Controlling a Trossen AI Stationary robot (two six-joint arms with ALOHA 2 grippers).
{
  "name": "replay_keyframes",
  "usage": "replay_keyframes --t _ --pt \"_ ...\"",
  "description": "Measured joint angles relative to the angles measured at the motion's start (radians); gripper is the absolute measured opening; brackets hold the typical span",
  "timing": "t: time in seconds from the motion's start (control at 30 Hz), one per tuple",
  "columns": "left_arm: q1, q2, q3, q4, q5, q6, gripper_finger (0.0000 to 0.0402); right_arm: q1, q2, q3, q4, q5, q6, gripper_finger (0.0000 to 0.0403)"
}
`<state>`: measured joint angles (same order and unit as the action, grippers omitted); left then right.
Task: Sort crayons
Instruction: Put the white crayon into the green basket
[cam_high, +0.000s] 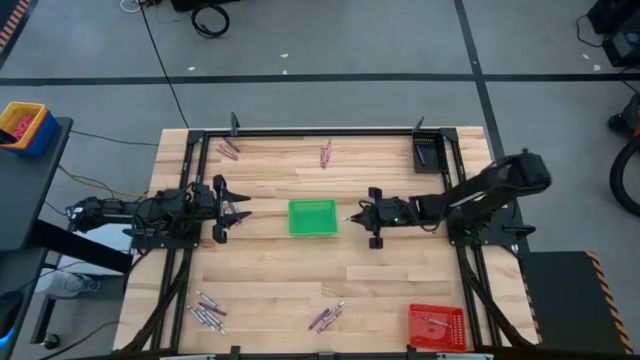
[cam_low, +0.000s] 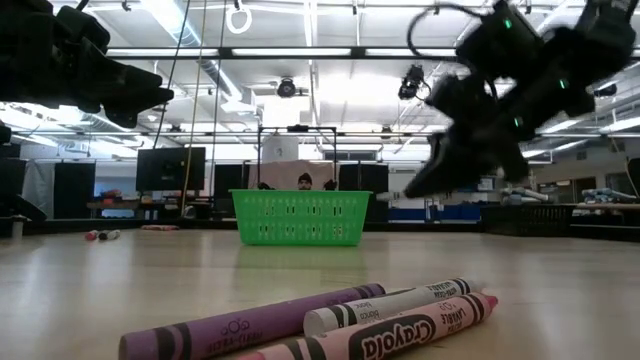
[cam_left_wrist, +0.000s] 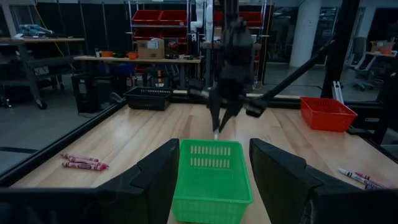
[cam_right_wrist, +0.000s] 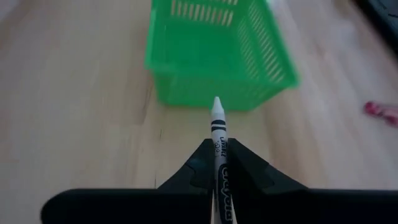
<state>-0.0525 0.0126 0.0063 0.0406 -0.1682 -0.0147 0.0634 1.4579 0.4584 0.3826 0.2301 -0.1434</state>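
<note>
Wooden table (cam_high: 270, 285); right gripper (cam_right_wrist: 217, 163) pinching white crayon (cam_right_wrist: 217, 121), green tray (cam_right_wrist: 217, 53) just ahead; thin grip, crayon may slip short; left gripper (cam_left_wrist: 211, 180) wide, empty.

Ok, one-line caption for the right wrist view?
Right gripper shut on a white crayon, tip pointing at the green basket on the wooden table.

A basket (cam_high: 313, 217) sits mid-table between 2 grippers, left (cam_high: 236, 208) and right (cam_high: 358, 216), crayon groups (cam_high: 325, 317) scattered around.
</note>
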Motion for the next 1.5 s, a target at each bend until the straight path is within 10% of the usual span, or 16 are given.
replay_keyframes --t 0.27,0.7,1.5 --pt "0.000 0.000 0.000 0.000 0.000 0.000 0.0208 0.000 -0.065 0.227 -0.136 0.011 0.014 0.0038" --pt "0.000 0.000 0.000 -0.001 0.000 0.000 0.0208 0.010 0.392 0.577 -0.058 -0.063 0.028 0.0038" --pt "0.000 0.000 0.000 -0.001 0.000 0.000 0.0208 -0.058 0.478 0.576 -0.048 -0.050 0.119 0.0097"
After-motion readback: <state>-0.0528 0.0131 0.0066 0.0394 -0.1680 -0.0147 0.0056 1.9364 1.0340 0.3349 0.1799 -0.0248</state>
